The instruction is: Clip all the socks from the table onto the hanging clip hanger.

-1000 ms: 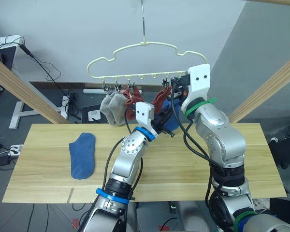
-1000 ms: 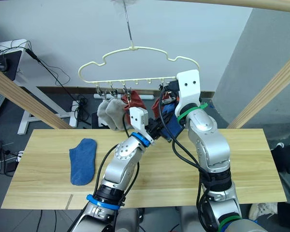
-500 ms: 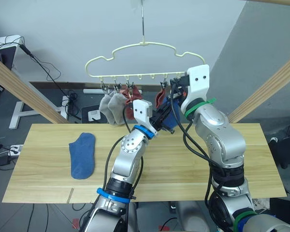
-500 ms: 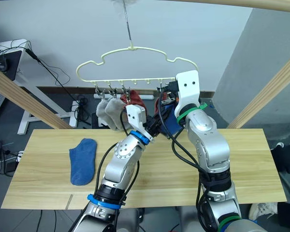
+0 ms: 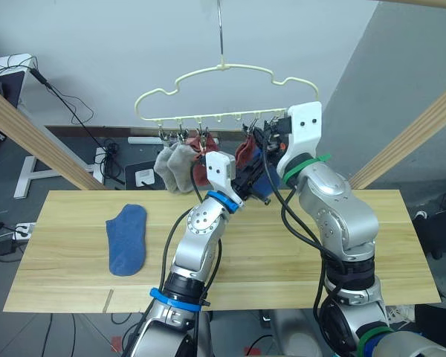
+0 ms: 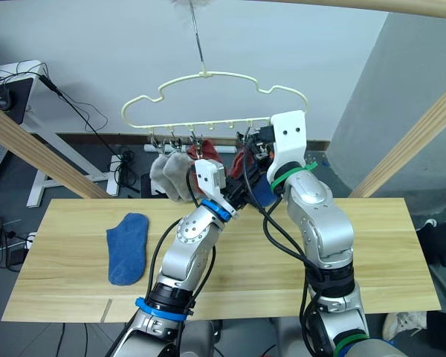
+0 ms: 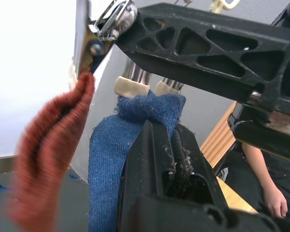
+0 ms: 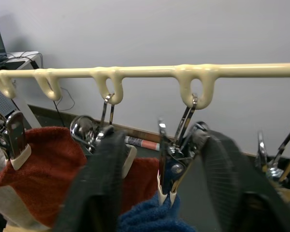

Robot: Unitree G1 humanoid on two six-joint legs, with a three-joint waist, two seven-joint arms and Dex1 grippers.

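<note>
The blue sock (image 7: 117, 145) is soft and floppy, so grab it right at the cuff. The left gripper (image 7: 166, 140) is clamped on that cuff, up at a clip (image 8: 165, 181) under the clip hanger (image 5: 223, 68). The right gripper (image 8: 159, 159) is spread around that clip. Another blue sock (image 5: 127, 239) lies left on the table (image 5: 282, 260).

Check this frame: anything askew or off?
Nothing damaged. The clip hanger hangs slightly tilted, its loaded end lower. One blue sock lies flat on the table; the other blue sock is at a clip.
</note>
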